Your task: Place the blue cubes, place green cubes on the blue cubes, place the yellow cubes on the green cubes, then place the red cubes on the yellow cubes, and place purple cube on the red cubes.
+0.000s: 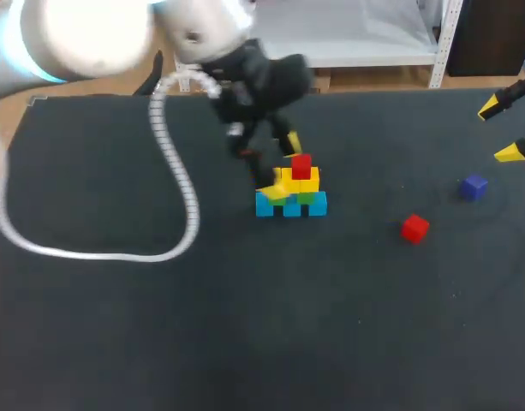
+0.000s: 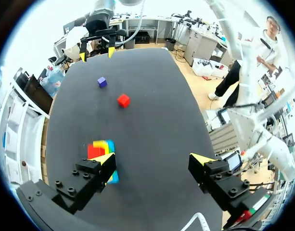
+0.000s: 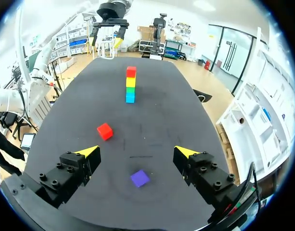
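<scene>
While one red cube already tops the stack (image 1: 301, 184) at the middle of the table (image 1: 245, 325), the loose red cube (image 1: 414, 228) lies well off to the stack's right, with the purple cube (image 1: 474, 187) just past it. That puts it far nearer the right gripper (image 1: 499, 130), which is wide open and empty by the table's right edge. The left gripper (image 1: 283, 165), equally wide, hangs well above the stack.

light: bright, even | glare: white on left arm (image 1: 74, 30) | shadows: faint

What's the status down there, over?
Left pincer, right pincer open, empty. Coloured cube stack topped with red. Loose red cube, purple cube unplaced.
</scene>
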Action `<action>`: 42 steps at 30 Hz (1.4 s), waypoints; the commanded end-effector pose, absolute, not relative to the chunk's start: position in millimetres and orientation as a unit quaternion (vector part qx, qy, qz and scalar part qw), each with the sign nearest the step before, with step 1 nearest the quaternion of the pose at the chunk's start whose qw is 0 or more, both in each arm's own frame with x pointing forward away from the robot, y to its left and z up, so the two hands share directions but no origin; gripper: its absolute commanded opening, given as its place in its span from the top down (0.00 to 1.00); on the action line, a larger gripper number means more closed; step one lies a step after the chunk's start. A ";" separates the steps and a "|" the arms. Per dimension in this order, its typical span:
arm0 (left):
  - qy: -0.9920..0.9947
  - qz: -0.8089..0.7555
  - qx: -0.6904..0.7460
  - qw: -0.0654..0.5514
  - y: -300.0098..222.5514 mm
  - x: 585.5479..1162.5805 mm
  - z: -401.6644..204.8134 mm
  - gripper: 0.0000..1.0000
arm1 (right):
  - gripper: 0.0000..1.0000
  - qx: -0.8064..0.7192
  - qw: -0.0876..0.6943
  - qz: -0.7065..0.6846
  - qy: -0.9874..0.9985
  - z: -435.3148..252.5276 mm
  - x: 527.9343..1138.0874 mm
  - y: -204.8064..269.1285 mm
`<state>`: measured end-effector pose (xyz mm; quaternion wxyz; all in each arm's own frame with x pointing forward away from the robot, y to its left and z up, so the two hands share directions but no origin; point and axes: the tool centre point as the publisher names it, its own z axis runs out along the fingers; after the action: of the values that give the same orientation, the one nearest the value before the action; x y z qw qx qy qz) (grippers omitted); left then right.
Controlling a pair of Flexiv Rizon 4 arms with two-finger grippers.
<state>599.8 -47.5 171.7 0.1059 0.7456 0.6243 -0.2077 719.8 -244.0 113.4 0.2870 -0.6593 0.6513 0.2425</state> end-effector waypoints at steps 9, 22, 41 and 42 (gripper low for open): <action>0.619 -0.205 0.731 0.201 106.0 582.0 155.7 0.00 | 0.00 -0.659 0.287 0.243 0.651 113.2 720.1 -243.9; 0.616 -0.241 0.709 0.245 125.3 595.3 156.2 0.00 | 0.00 -0.659 0.287 0.243 0.651 113.2 720.1 -243.9; 0.607 -0.237 0.718 0.245 124.2 599.8 158.8 0.00 | 0.00 -0.841 0.226 0.215 0.442 102.6 658.2 -217.6; 0.607 -0.237 0.718 0.245 124.2 599.8 158.8 0.00 | 0.00 -0.848 0.218 0.213 0.433 96.6 654.4 -215.8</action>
<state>599.6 123.9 158.8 0.2442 0.7179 0.6072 -0.2373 661.4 -221.0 106.1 0.2399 -0.8011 0.5019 0.2208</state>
